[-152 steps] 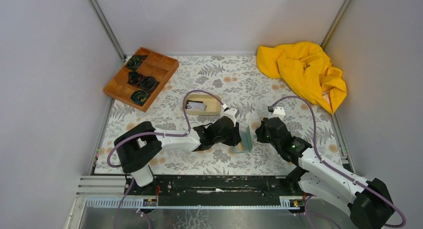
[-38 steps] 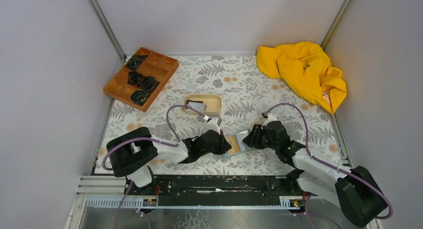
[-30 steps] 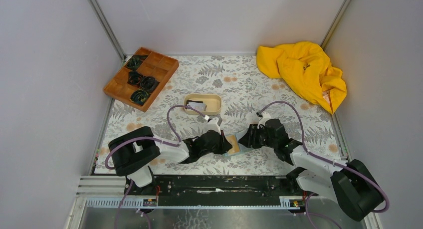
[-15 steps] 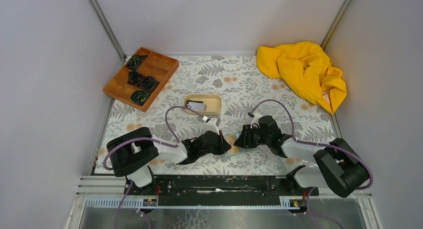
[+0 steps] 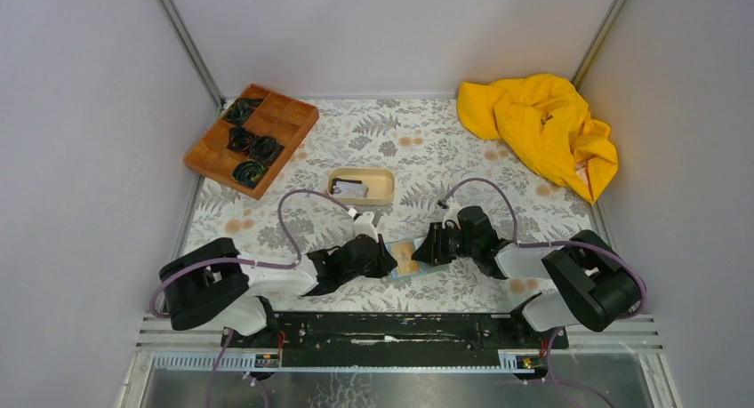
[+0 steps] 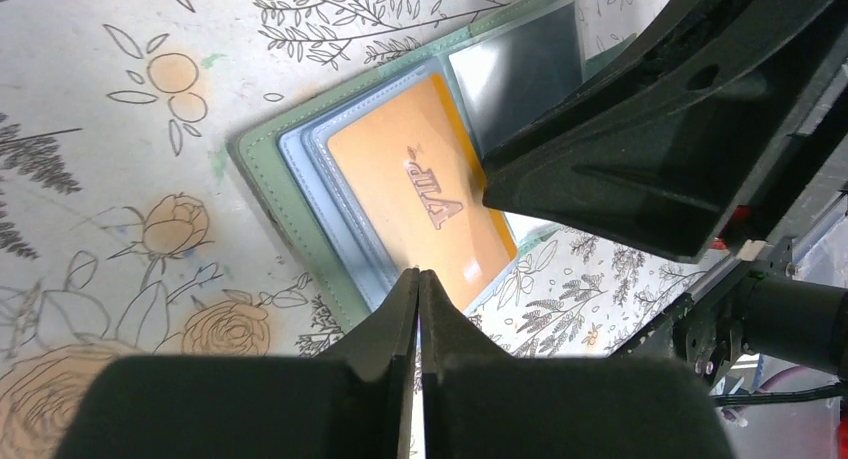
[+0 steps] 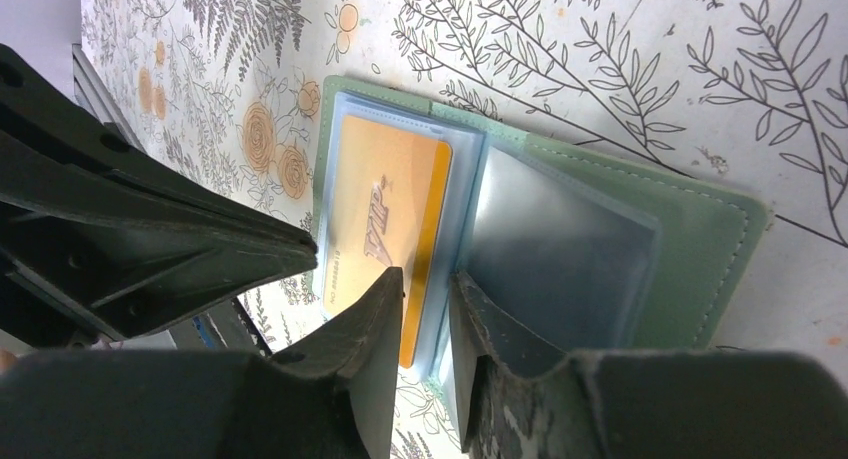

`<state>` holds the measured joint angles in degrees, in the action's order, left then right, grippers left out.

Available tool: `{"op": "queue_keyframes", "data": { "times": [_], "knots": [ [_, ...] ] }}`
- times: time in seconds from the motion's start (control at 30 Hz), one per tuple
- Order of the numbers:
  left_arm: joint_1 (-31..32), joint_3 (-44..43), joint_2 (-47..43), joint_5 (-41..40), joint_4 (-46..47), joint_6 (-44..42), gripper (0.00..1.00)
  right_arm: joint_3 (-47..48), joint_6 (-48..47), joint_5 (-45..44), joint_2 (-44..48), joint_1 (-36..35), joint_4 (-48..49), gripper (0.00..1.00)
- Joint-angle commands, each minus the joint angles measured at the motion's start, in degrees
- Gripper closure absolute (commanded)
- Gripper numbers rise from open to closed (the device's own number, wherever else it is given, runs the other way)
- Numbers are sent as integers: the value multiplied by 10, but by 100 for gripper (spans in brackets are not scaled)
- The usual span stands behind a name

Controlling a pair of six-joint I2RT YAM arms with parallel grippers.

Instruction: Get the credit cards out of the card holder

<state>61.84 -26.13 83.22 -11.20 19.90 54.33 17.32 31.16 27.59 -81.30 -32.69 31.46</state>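
While the card holder [image 5: 405, 255] lies open and flat by the middle of the bench's [image 5: 445, 150] near edge, you've got both tools right on it. One job looks done: a whitish card [image 5: 348, 188] with a dark part sits in the beige tray [image 5: 384, 186], further back towards the centre of the bench. What's left is the orange card [image 6: 425, 194], tucked in its clear sleeve on one half of the holder, raised lettering facing up. The empty sleeve [image 7: 550, 249] on the other half shows nothing inside. I'd call it about halfway, with this card not yet drawn out.

Your left tool [image 6: 418, 279] has its fingers pressed together, tips at the holder's outer edge beside the orange card, and I see nothing pinched between them. Your right tool [image 7: 425, 279] stands a narrow gap apart, tips over the fold where the card's sleeve meets the empty one. Whether it touches the plastic, I can't tell.

Around you, the wooden tray [image 5: 289, 116] with dark coils sits at the far left corner and the yellow cloth [image 5: 538, 128] at the far right corner, both well apart. The real obstacle is crowding: two tools nose to nose over one small holder, and a sleeve covering the card.
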Motion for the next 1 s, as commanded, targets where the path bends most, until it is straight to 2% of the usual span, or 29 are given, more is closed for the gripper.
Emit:
{"op": "queue_keyframes", "data": {
  "times": [0.0,0.17,0.53,0.83,0.97],
  "knots": [
    [1,14,-40,-32,-38,0,96,-11,12,-1,-19,-8,24,70],
    [0,18,-42,-40,-45,3,97,-17,27,7,-33,-7,50,71],
    [1,12,63,1,44,21,99,-22,29,1,-20,-7,47,71],
    [0,-21,88,4,17,4,100,-30,36,11,7,-7,59,71],
    [1,-26,103,6,17,5,100,-35,45,24,31,-7,67,79]
  ]
}}
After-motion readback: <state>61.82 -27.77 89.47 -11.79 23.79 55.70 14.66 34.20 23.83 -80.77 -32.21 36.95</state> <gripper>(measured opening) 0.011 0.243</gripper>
